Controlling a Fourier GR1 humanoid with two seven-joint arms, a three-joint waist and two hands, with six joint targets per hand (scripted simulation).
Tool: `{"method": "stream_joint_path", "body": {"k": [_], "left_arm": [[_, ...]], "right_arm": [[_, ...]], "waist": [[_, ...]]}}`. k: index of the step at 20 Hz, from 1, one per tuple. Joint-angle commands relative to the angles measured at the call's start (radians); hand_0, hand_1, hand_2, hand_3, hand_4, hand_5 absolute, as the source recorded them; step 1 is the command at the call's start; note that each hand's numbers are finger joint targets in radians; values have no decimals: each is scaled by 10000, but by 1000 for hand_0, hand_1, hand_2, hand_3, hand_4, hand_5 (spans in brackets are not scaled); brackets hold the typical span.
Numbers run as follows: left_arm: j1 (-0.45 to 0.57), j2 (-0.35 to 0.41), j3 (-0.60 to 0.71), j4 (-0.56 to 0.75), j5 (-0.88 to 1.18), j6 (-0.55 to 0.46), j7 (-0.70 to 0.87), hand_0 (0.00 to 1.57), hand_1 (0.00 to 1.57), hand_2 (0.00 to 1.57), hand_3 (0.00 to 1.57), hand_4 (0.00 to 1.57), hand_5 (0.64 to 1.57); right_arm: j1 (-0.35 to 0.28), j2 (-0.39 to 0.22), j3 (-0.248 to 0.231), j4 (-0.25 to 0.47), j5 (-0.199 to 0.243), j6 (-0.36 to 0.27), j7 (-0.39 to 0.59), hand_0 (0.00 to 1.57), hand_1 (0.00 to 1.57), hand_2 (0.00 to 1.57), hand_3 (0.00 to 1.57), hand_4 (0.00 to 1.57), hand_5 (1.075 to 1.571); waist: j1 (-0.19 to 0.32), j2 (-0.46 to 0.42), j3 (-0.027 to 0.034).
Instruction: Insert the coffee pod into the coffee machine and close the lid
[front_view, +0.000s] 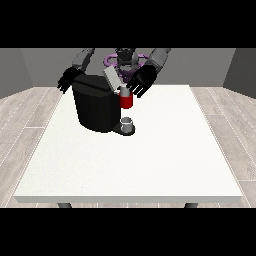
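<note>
A black coffee machine stands on the white table at the far left of centre. Its grey lid is tilted up and open. The machine's red front part sits under the lid, with a small grey piece on top that may be the coffee pod. A grey cup rests on the machine's base. The hand at the view's right hovers just right of the lid, fingers spread downward. The hand at the view's left hangs behind the machine's left side, fingers relaxed.
The table's far edge runs just behind the machine. Wide bare tabletop stretches toward the camera and to the right. Wooden floor surrounds the table.
</note>
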Motion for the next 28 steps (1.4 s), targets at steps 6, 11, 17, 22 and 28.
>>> {"method": "stream_joint_path", "body": {"k": [6, 11, 17, 22, 28], "left_arm": [[183, 532, 4, 95, -293, 213, -651, 1058, 1058, 1125, 961, 367, 1571], [41, 776, 176, 126, -112, -275, -875, 1018, 1018, 1086, 904, 369, 1571], [175, 58, -674, 78, -845, -469, -305, 0, 0, 0, 0, 0, 1571], [95, 229, -562, 63, -996, -145, -435, 0, 0, 0, 0, 0, 1571], [213, -29, -683, -329, -973, -778, -243, 0, 0, 0, 0, 0, 1571]], "right_arm": [[127, 171, 164, -336, -51, 14, -12, 0, 0, 0, 0, 477, 1571], [107, -255, -19, -384, -128, 322, -65, 0, 0, 0, 0, 470, 1571], [2, -142, -53, 17, -116, 157, 176, 0, 0, 0, 0, 435, 1571], [-196, -225, 17, -6, -56, 198, 321, 0, 0, 0, 0, 338, 1571], [290, -182, -482, 834, -221, 83, -729, 0, 0, 0, 0, 416, 1571]], "waist": [[-42, 335, -6], [-80, 192, -7], [62, -246, -4], [-44, 101, -6], [535, -658, -1]]}}
